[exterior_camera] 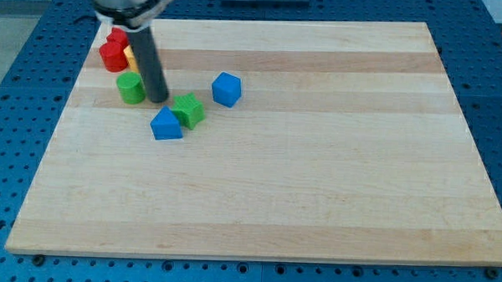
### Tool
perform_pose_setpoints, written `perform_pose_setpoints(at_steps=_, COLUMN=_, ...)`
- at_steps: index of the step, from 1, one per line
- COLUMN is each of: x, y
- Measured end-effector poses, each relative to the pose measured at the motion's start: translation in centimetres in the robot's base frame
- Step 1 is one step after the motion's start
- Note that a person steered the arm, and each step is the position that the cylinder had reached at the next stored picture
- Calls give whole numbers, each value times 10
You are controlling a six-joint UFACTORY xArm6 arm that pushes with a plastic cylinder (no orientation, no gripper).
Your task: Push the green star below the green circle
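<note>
The green star [188, 109] lies on the wooden board [317, 177] in the upper left part of the view. The green circle [131, 87] stands up and to the left of it. My tip [159, 98] rests on the board between them, just right of the green circle and up-left of the star, close to both. The dark rod rises from it toward the view's top left and hides part of the blocks behind it.
A blue block [166, 124] touches the star's lower left side. A blue hexagon-like block [227, 88] sits to the star's upper right. Red blocks [113, 52] and a yellow block [128, 51] cluster above the green circle near the board's left edge.
</note>
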State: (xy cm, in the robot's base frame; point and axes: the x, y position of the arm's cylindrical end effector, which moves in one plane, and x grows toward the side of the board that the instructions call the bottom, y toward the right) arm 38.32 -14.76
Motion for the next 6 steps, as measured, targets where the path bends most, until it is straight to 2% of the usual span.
perform_pose_setpoints(at_steps=2, x=21, y=87)
perform_pose_setpoints(at_steps=3, x=45, y=106)
perform_pose_setpoints(at_steps=4, x=52, y=88)
perform_pose_setpoints(at_steps=6, x=12, y=26)
